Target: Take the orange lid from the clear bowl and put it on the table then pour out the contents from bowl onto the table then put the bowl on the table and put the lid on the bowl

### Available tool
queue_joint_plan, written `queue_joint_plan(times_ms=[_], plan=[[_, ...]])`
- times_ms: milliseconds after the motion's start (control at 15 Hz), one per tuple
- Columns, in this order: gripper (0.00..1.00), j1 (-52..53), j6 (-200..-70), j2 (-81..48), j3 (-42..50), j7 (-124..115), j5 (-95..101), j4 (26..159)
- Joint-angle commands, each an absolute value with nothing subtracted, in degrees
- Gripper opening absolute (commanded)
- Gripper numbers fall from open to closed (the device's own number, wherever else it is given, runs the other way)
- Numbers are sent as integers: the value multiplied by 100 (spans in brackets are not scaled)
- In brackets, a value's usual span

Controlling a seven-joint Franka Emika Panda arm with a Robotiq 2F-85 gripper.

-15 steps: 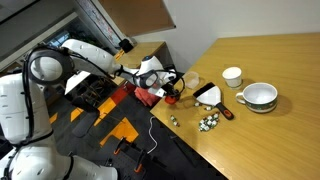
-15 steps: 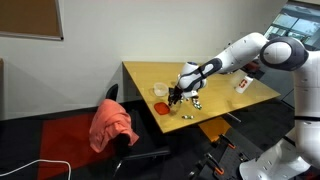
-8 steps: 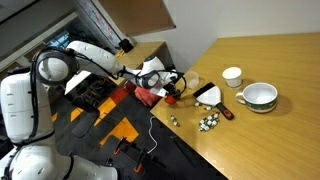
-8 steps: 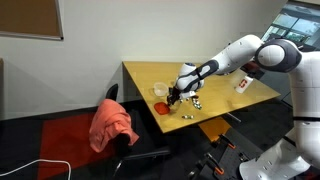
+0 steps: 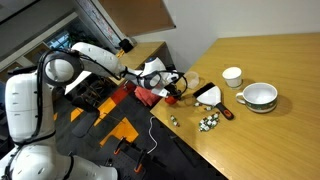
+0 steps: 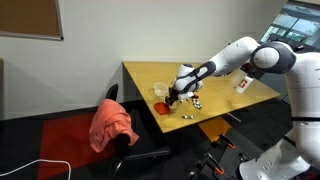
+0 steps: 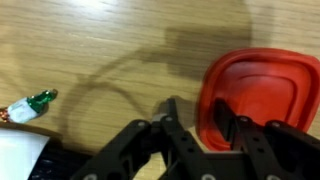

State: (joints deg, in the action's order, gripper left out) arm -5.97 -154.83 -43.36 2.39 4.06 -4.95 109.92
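**Your gripper straddles the rim of the orange lid on the table**

The orange lid (image 7: 258, 95) is off the bowl. As far as these views show, it lies flat on the table (image 7: 90, 40), with its top face up.

Your gripper (image 7: 198, 108) is down at the lid's edge. In the wrist view the fingers (image 7: 172, 112) stand at a middling spread, neither wide nor closed. The lid's rim runs between them. One finger is outside the lid over bare wood, with a sliver of table showing between it and the rim. The other finger reaches in over the lid's top. You cannot tell from these pictures whether the fingers are pinching the lid or only sitting astride it.

The clear bowl (image 6: 159, 91) stands on the table just beside the lid, on the side away from the table's corner. It is too small in the frames for you to tell what is inside.

A green-and-white wrapped piece (image 7: 32, 104) lies on the wood apart from the lid, out beyond the outer finger.

In an exterior view, a cluster of greenish-white pieces (image 5: 208, 122) sits near the lid. A small white cup (image 5: 232, 76) and a white green-rimmed bowl (image 5: 259, 96) stand well apart from it, farther along the table.

A red cloth (image 6: 112, 125) is draped over a chair off the table, on the lid's side.
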Motion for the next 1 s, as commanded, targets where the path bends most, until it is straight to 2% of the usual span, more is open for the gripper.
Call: queue_joint_plan(times_ms=[0, 200, 333, 933], plan=[[41, -552, -15471, -4471, 238, 244, -411, 10819], [13, -536, -15463, -4509, 247, 232, -405, 10768], [0, -519, -15471, -4529, 251, 225, -400, 10743], [2, -525, -15569, -4064, 148, 283, -457, 11113]])
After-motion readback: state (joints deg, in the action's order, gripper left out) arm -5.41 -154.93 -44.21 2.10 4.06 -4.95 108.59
